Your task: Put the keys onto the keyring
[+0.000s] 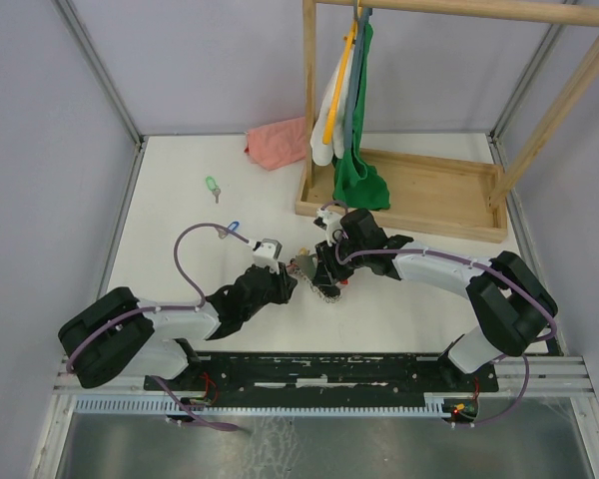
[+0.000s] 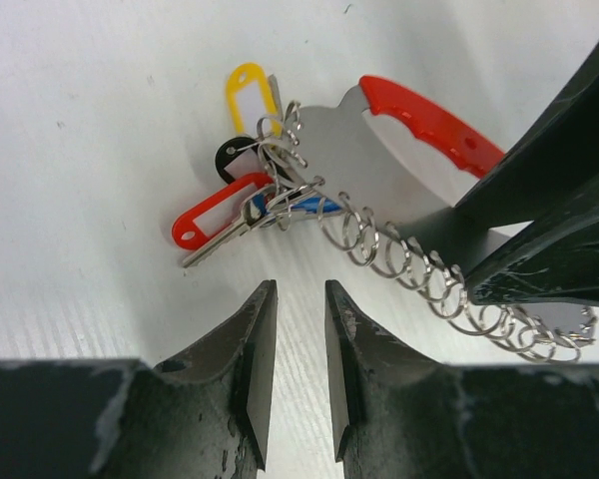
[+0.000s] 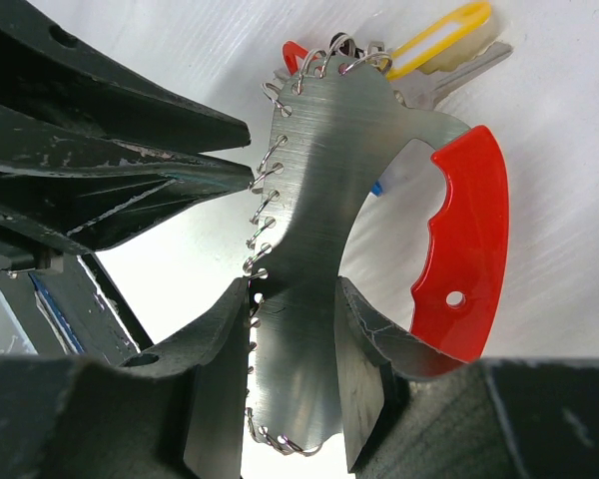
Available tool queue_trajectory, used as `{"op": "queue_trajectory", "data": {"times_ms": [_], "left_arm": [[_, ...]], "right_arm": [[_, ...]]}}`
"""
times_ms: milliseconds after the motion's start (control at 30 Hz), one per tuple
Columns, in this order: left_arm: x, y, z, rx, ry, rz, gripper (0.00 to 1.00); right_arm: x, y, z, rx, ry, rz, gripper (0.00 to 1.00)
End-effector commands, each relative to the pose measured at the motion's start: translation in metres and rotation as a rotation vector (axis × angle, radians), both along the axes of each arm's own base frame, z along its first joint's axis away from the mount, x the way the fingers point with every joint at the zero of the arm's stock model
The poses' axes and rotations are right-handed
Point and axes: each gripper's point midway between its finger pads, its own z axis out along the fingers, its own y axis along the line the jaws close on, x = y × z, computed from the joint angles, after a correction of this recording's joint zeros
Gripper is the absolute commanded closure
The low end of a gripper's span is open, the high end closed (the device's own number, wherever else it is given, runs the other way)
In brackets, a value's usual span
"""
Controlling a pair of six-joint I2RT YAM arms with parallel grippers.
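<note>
The keyring (image 3: 319, 160) is a silvery metal plate with a red grip and a row of wire rings along its edge. It also shows in the left wrist view (image 2: 354, 165) and the top view (image 1: 321, 287). Tagged keys, yellow (image 2: 252, 95), red and black, hang at one end. My right gripper (image 3: 292, 299) is shut on the plate, holding it mid-table (image 1: 326, 271). My left gripper (image 2: 299, 299) is slightly open and empty, its tips just short of the rings (image 1: 298, 265). The blue key (image 1: 233, 227) and the green key (image 1: 213, 187) lie loose on the table, far left.
A pink cloth (image 1: 280, 143) lies at the back of the table. A wooden rack (image 1: 419, 195) with hanging green and white clothes (image 1: 357, 150) stands at the back right. Enclosure walls ring the white table (image 1: 180, 249).
</note>
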Motion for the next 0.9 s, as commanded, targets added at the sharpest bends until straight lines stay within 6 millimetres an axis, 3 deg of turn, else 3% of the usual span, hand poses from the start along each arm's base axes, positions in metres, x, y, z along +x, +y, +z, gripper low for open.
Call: {"op": "queue_trajectory", "data": {"times_ms": [0,533,867], "left_arm": [[0.015,-0.011,0.023,-0.019,-0.089,-0.004,0.67],[0.016,-0.024,0.033,-0.035,-0.133,-0.036,0.66],[0.024,-0.020,0.034,-0.004,-0.155,-0.001,0.67]], "right_arm": [[0.009,0.017,0.035,0.104,-0.081,0.021,0.91],[0.009,0.018,0.034,0.110,-0.077,0.025,0.91],[0.007,0.020,0.035,0.119,-0.072,0.035,0.91]]}}
